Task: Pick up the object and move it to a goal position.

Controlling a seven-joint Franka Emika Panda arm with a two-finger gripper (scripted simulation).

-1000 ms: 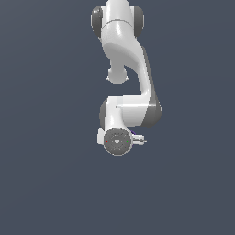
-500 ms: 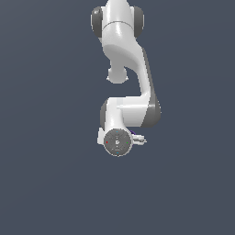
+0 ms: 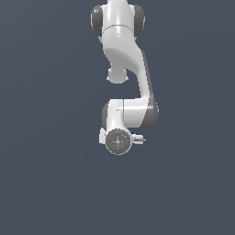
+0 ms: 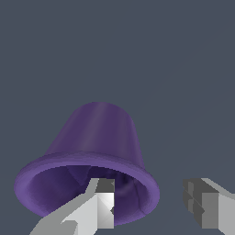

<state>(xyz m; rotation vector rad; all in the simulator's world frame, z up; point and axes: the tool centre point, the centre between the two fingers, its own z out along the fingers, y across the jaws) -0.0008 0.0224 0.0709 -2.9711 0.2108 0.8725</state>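
Note:
In the wrist view the purple cup (image 4: 98, 133) fills the lower middle, its flared rim turned towards the camera. My gripper (image 4: 149, 190) is open. One finger (image 4: 102, 202) reaches inside the cup's mouth and the other finger (image 4: 209, 204) stands outside the rim, so the cup's wall lies between them with a gap on the outer side. In the exterior view the white arm hangs over the spot, and its round wrist flange (image 3: 118, 141) hides the fingers and nearly all of the cup.
A plain dark grey floor (image 3: 50, 183) surrounds the arm on all sides. No other objects, containers or edges show in either view.

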